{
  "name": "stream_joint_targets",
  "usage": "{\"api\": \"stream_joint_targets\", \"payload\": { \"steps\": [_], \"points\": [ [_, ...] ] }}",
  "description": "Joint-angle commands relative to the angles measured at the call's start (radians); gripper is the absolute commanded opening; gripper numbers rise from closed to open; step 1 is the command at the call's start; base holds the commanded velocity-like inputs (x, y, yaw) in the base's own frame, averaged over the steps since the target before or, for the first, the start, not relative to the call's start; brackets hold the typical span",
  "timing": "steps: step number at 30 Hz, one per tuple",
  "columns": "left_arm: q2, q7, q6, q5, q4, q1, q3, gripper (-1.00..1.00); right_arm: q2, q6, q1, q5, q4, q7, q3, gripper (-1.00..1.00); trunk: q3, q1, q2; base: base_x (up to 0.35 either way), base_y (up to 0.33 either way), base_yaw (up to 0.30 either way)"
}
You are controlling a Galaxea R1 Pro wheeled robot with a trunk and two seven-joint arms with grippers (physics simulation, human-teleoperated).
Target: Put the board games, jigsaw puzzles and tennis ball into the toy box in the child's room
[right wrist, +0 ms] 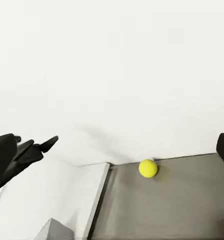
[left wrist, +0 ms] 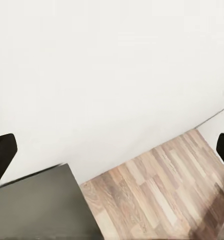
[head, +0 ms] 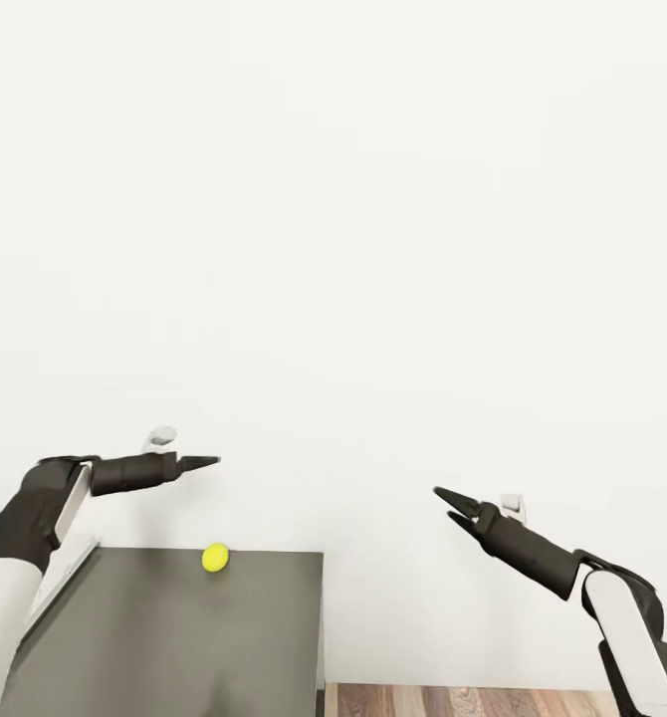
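Note:
The tennis ball, small and yellow-green, rests at the far edge of the table's dark grey wing, against the white wall. My left gripper hovers open above the table, just left of and higher than the ball, holding nothing. My right gripper is open and empty in the air to the right of the table, pointing back toward the ball. The toy box, board games, jigsaw puzzles and bed are out of view.
A plain white wall stands right behind the table. A flat white top lies along the dark grey wing's left side. Wood-plank floor lies to the right of the table's edge.

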Motion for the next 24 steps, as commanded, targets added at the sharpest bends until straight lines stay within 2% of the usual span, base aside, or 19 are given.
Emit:
{"api": "stream_joint_targets", "payload": {
  "steps": [1,2,3,4,6,7,8,9,11,14,16,19,21,24],
  "points": [
    [-0.010,0.036,0.008,0.003,0.000,0.000,-0.008,1.00,0.000,0.004,-0.001,0.007,0.000,0.008,0.006,1.00,0.000,0.000,-0.001,0.000,0.000,0.000],
    [-0.029,0.111,0.008,0.001,0.000,-0.001,-0.025,1.00,0.000,0.005,-0.002,0.007,0.000,0.008,0.017,1.00,0.000,0.000,-0.001,0.000,0.000,0.000],
    [-0.040,0.150,0.007,0.000,0.000,-0.001,-0.033,1.00,-0.001,0.005,-0.002,0.007,0.000,0.008,0.021,1.00,0.000,0.000,-0.001,0.000,0.000,0.000],
    [-0.062,0.229,0.006,-0.001,0.001,-0.001,-0.047,1.00,-0.001,0.005,-0.003,0.007,0.000,0.008,0.027,1.00,0.000,0.000,-0.001,0.000,0.000,0.000],
    [-0.083,0.309,0.004,-0.002,0.002,-0.001,-0.058,1.00,-0.002,0.006,-0.003,0.007,0.000,0.009,0.030,1.00,0.000,0.000,-0.001,0.000,0.000,0.000],
    [-0.103,0.388,0.001,-0.002,0.003,-0.002,-0.065,1.00,-0.002,0.006,-0.003,0.007,0.000,0.009,0.033,1.00,0.000,0.000,-0.001,0.000,0.000,0.000],
    [-0.113,0.426,0.000,-0.001,0.004,-0.002,-0.067,1.00,-0.002,0.006,-0.004,0.007,0.000,0.009,0.034,1.00,0.000,0.000,-0.001,0.000,0.000,0.000],
    [-0.133,0.497,-0.002,-0.001,0.006,-0.002,-0.071,1.00,-0.002,0.007,-0.004,0.007,0.000,0.009,0.035,1.00,0.000,0.000,-0.001,0.000,0.000,0.000],
    [-0.154,0.561,-0.004,-0.001,0.008,-0.002,-0.073,1.00,-0.002,0.008,-0.005,0.006,0.000,0.009,0.036,1.00,0.000,0.000,-0.001,0.000,0.000,0.000],
    [-0.211,0.695,-0.024,-0.002,0.025,-0.002,-0.077,1.00,-0.002,0.013,-0.005,0.006,-0.002,0.010,0.036,1.00,0.000,0.000,-0.001,0.000,0.000,0.000],
    [-0.232,0.745,-0.041,-0.002,0.043,-0.003,-0.078,1.00,-0.002,0.015,-0.005,0.006,-0.007,0.010,0.037,1.00,0.000,0.000,-0.001,0.000,0.000,0.000],
    [-0.274,0.864,-0.097,-0.003,0.109,-0.009,-0.080,1.00,-0.002,0.024,-0.005,0.006,-0.030,0.009,0.050,1.00,0.000,0.000,-0.001,0.000,0.000,0.000],
    [-0.291,0.926,-0.122,-0.004,0.147,-0.011,-0.080,1.00,-0.002,0.035,-0.006,0.007,-0.037,0.008,0.072,1.00,0.000,0.000,-0.001,0.000,0.000,0.000],
    [-0.303,0.982,-0.139,-0.004,0.174,-0.011,-0.082,1.00,-0.002,0.048,-0.014,0.008,-0.042,0.000,0.098,1.00,0.000,0.000,-0.001,0.000,0.000,0.000]
  ]
}}
